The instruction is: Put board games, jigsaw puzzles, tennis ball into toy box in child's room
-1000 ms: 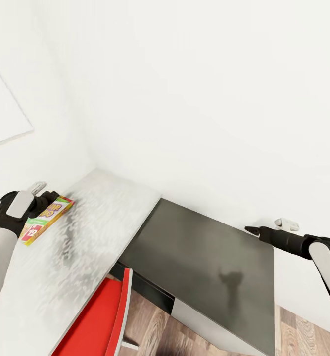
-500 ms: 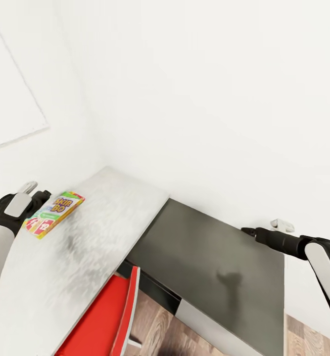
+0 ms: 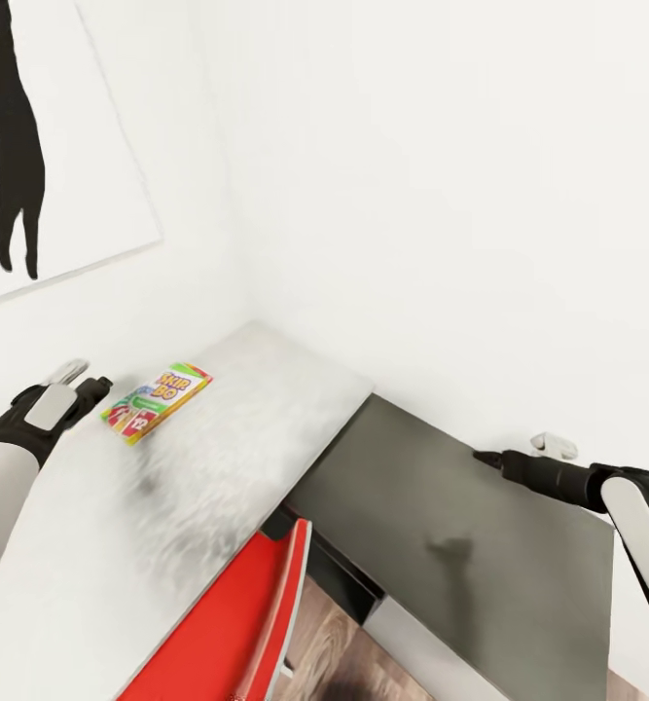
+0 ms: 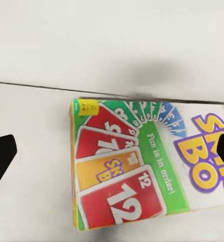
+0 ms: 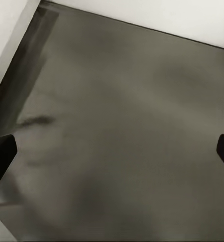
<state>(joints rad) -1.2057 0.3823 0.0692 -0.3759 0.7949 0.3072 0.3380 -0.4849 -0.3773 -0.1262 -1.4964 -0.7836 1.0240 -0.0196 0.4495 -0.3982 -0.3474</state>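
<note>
In the head view the left claw (image 3: 92, 387) sits at the left edge of the frame, just beside the near end of a colourful board game (image 3: 156, 402), a flat box lettered "Skip-Bo" that lies on the pale grey-white table (image 3: 217, 458), with a soft shadow on the tabletop beside it. Whether the claw's fingers actually touch the box cannot be told from this view. In the left wrist view the board game (image 4: 142, 166) lies face up between the two dark fingertips (image 4: 0, 159), which stand wide apart at the left and right edges of the frame and do not press on it, so the left claw is open and grips nothing. At the right of the head view the right claw (image 3: 499, 456) reaches over a dark grey surface (image 3: 460, 526) that adjoins the table in the lower middle of the frame; in the right wrist view its fingertips (image 5: 1, 154) are spread to the frame's two sides with nothing between them. A red chair (image 3: 236, 623) stands at the bottom centre, and a picture with a black silhouette (image 3: 13, 146) hangs at the upper left on the white wall (image 3: 441, 195).
</note>
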